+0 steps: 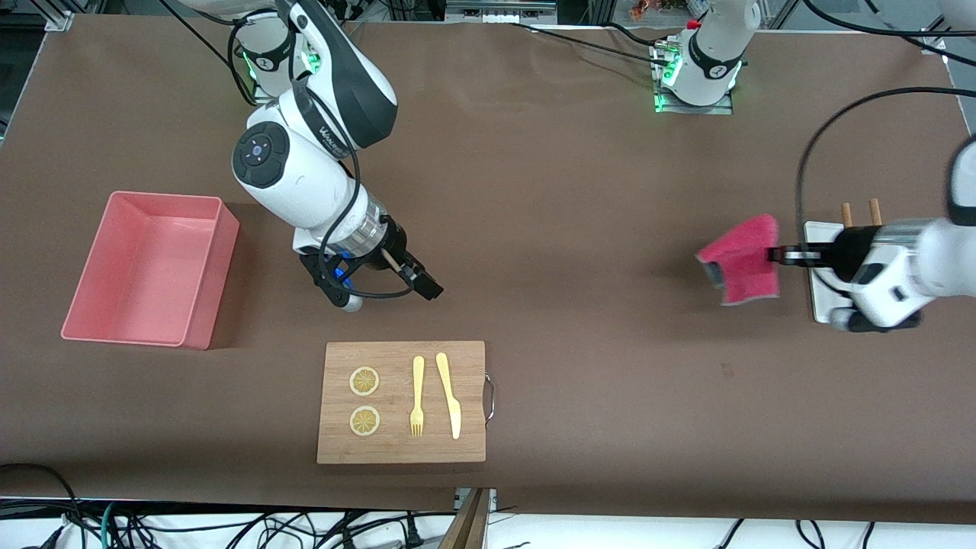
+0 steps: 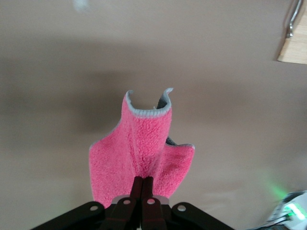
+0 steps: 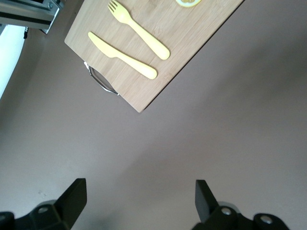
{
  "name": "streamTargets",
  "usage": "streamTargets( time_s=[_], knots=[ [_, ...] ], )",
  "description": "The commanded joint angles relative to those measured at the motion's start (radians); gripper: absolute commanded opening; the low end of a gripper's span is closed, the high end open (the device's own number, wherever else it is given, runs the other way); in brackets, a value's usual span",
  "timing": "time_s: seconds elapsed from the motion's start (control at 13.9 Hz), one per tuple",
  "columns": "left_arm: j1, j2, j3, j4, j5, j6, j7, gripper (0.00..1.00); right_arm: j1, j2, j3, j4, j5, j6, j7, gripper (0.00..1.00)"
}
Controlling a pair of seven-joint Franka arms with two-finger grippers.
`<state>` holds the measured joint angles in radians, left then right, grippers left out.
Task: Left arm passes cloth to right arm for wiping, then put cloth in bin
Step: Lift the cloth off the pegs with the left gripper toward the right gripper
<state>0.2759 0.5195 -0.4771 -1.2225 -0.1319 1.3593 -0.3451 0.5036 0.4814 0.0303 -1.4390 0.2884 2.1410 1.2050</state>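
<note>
Cloth, fuzzy pink w/ grey trim, droops from left hand.

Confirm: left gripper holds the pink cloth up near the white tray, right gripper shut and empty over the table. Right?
Not quite. The right gripper is open, fingers spread wide in the right wrist view. The rest stands: left gripper clamps the cloth beside the white tray.

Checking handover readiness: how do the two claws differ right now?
The left claw is shut on the red cloth, held over the table beside the white tray; the right claw is open and empty, near the cutting board. Both are black, two-fingered.
</note>
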Motion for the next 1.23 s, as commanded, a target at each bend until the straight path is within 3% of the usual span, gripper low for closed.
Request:
streamTargets(
  time_s=[0.0, 0.29, 0.36, 0.72, 1.15],
  knots=[
    [-0.130, 0.020, 0.008, 0.066, -0.047, 0.010, -0.235, 0.00, 0.035, 0.009, -0.007, 0.009, 0.020, 0.007, 0.002, 1.00],
    [-0.208, 0.048, 0.009, 0.097, -0.315, 0.150, -0.598, 0.00, 0.064, 0.022, -0.007, 0.008, 0.021, 0.008, 0.008, 1.00],
    [-0.228, 0.050, 0.009, 0.097, -0.336, 0.191, -0.682, 0.00, 0.065, 0.022, -0.006, 0.008, 0.023, 0.004, 0.005, 1.00],
    [-0.340, 0.054, 0.009, 0.097, -0.339, 0.368, -1.069, 0.00, 0.070, 0.011, 0.010, 0.009, 0.054, -0.029, 0.008, 1.00],
    [-0.340, 0.057, 0.009, 0.098, -0.341, 0.368, -1.078, 0.00, 0.073, 0.011, 0.011, 0.009, 0.080, -0.079, 0.004, 1.00]
  ],
)
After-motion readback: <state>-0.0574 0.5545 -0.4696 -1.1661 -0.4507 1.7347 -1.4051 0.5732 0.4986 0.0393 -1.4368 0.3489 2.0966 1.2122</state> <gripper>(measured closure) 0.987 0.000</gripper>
